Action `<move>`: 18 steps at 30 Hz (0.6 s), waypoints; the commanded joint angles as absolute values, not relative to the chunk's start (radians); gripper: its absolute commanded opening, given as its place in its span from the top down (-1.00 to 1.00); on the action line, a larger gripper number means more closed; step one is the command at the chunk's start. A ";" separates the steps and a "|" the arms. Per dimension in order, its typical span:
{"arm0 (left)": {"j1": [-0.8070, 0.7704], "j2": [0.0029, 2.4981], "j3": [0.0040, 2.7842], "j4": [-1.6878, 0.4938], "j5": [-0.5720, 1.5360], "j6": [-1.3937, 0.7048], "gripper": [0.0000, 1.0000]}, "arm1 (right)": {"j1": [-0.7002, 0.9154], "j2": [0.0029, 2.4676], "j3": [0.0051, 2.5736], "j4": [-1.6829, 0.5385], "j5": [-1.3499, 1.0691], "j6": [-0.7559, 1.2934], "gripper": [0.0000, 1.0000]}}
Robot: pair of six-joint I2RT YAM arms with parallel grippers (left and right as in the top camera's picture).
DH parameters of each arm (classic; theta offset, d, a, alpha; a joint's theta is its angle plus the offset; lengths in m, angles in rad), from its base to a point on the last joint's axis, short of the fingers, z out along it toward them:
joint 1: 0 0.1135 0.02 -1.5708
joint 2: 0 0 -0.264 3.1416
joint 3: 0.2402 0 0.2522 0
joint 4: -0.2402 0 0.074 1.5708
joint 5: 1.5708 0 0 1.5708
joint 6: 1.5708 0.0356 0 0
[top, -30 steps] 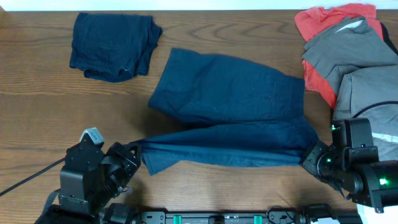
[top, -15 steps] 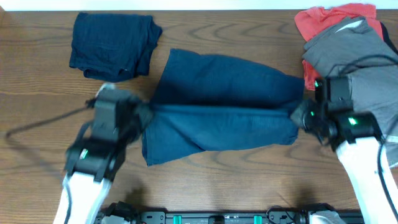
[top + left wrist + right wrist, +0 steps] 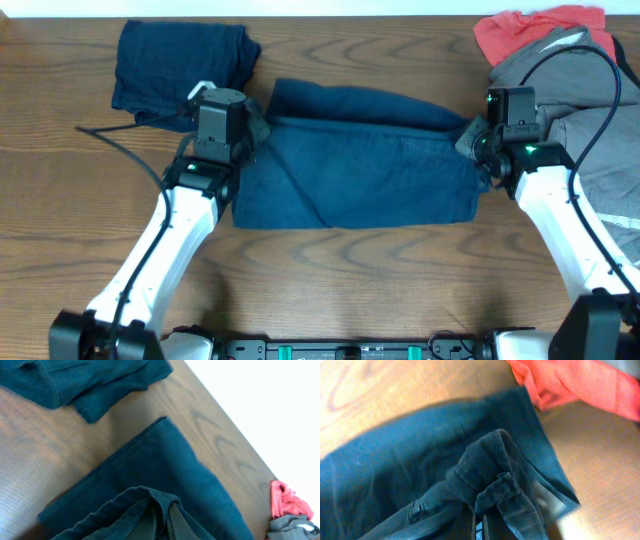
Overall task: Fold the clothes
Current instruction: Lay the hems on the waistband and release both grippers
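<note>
Dark navy shorts lie across the table's middle, partly folded over lengthwise. My left gripper is shut on the shorts' left edge, near the far side; in the left wrist view the cloth drapes over my jaws. My right gripper is shut on the shorts' right edge; the right wrist view shows bunched navy fabric pinched between the fingers. A second navy garment lies folded at the far left. Grey shorts and a coral-red garment lie piled at the far right.
The wooden table shows bare wood along the front and left. The grey and red pile sits just right of my right arm. A black cable runs along my left arm.
Both grippers have carried the near edge of the navy shorts away from the table's front and toward the far edge, still holding it in the air.
</note>
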State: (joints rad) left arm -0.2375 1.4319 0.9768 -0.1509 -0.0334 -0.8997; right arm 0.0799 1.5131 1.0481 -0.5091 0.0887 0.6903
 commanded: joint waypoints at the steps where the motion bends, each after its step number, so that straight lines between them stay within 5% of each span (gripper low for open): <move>1: -0.227 1.473 0.988 -0.098 -0.128 -0.860 0.88 | 0.038 1.552 1.056 -0.462 0.187 0.645 0.98; 18: -0.233 1.703 0.988 0.207 -0.177 -0.852 0.88 | 0.007 1.732 1.057 -0.244 0.260 0.661 0.98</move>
